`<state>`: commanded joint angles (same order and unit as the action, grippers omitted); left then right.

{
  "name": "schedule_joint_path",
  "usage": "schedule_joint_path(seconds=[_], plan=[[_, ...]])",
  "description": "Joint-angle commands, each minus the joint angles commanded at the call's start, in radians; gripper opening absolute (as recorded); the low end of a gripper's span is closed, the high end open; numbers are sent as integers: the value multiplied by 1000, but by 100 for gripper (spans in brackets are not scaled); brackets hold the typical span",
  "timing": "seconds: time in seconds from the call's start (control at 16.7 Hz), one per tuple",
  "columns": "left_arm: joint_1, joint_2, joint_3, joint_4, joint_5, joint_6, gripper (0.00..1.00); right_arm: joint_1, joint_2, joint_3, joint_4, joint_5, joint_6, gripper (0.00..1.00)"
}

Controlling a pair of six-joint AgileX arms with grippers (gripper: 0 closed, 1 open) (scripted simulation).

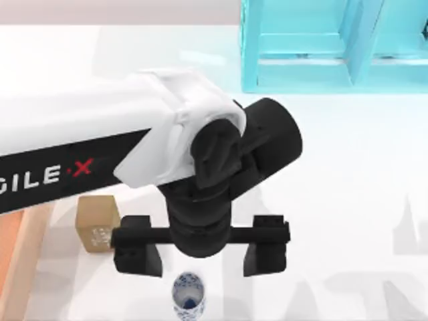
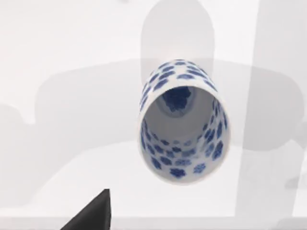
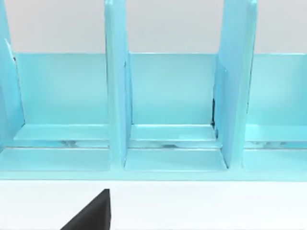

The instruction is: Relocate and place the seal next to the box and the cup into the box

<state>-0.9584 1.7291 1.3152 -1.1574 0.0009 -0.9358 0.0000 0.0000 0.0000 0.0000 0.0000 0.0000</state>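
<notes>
Our left gripper [image 1: 202, 253] hangs over the table near the 6 o'clock edge of the top view, jaws spread wide, nothing between them. The two black fingers [image 1: 139, 254] stand well apart, one on each side of the wrist.

The cup [image 1: 188, 297], white with blue floral print, stands upright on the white table [image 1: 348, 200] just toward 6 o'clock from the gripper, roughly on the line between the fingers. In the left wrist view we look down into the cup [image 2: 181, 122]: blue bottom visible, nothing inside, nothing touching its rim.

The seal [image 1: 97, 224], a tan block with white carving on one face, sits at 9 o'clock from the gripper, just beside the left finger; whether they touch we cannot tell. The box [image 1: 20, 257] shows as a strip of orange floor and a light-wood wall at the 8 o'clock edge. The seal stands near that wall, outside it.

Progress, as we judge it: the seal's half looks done. The cup is not yet in the box and not yet gripped; grasp, carry and release remain.

The right wrist view faces the turquoise shelf [image 3: 168, 105], which lies at 1 o'clock in the top view.
</notes>
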Motion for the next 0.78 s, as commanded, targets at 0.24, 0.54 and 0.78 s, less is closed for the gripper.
schedule_joint_path(seconds=[0.24, 0.54, 0.78], plan=[[4, -2, -1, 1, 0, 2, 100, 0, 0, 0, 0, 0, 0, 100], [4, 47, -111, 164, 0, 5, 100, 0, 0, 0, 0, 0, 0, 100], [3, 94, -206, 303, 0, 5, 100, 0, 0, 0, 0, 0, 0, 100]])
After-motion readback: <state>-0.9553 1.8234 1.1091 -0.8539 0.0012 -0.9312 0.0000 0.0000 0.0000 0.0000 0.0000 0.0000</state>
